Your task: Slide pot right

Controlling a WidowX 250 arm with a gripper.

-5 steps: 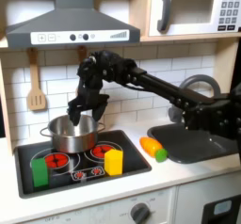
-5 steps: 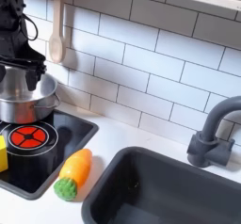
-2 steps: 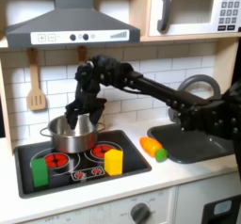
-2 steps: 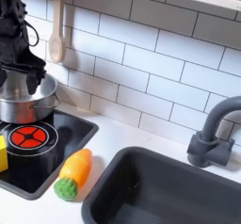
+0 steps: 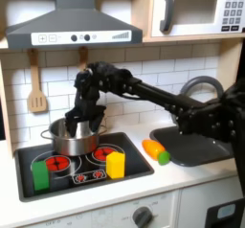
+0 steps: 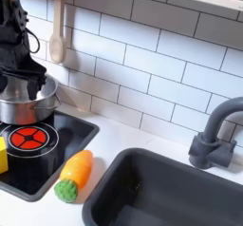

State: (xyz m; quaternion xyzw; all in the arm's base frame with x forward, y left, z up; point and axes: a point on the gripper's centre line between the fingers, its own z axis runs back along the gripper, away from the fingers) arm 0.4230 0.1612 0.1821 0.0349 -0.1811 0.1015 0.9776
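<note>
Pot sits at back of stove, behind red burners, by tiled wall. Gripper reaches down w/ fingers over pot's rim; jaws wide open. Yellow block at stove front.

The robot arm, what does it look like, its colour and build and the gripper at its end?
The arm is black throughout: boxy jointed segments with a matte finish, no markings legible. It ends in a black gripper with thin dark fingers. A black cable loop shows at the wrist.
</note>
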